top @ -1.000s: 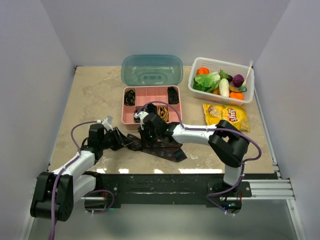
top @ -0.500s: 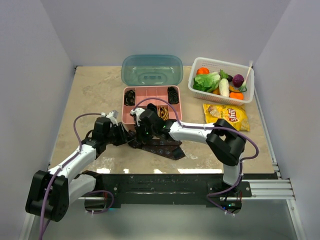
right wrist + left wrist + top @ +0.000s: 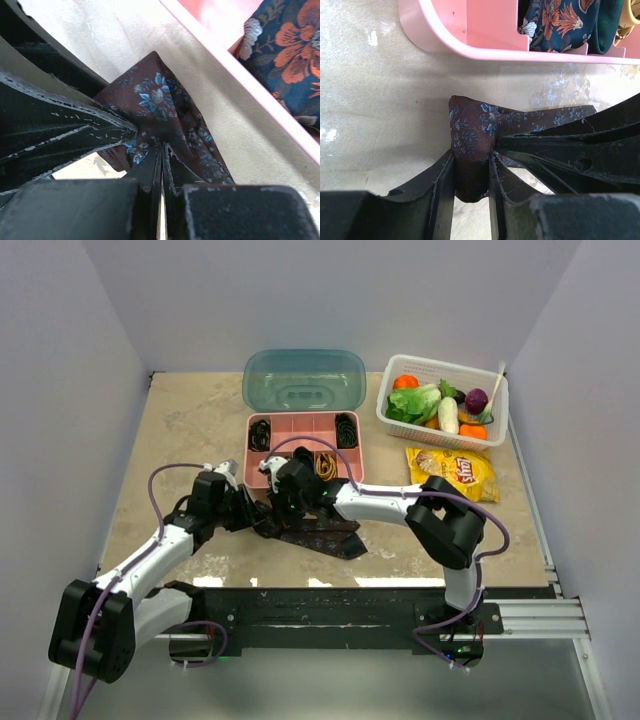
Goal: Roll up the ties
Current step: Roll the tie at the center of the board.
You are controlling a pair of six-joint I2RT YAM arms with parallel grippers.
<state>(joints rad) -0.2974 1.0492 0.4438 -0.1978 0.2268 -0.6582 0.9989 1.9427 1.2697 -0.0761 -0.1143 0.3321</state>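
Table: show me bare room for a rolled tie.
Free: table left of the pink organizer; a little in front of the chip bag. Crowded: before the organizer, left gripper and right gripper pinching the maroon tie.

The left end effector (image 3: pixel 248 517) and right end effector (image 3: pixel 272 504) meet on the maroon tie (image 3: pixel 325 537).

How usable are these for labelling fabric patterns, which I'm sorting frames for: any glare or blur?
Top external: even light, glare patches along the table near edge, tie small and dark. Left wrist: tie's blue pattern sharp. Right wrist: pattern sharp, right claw soft at its base.
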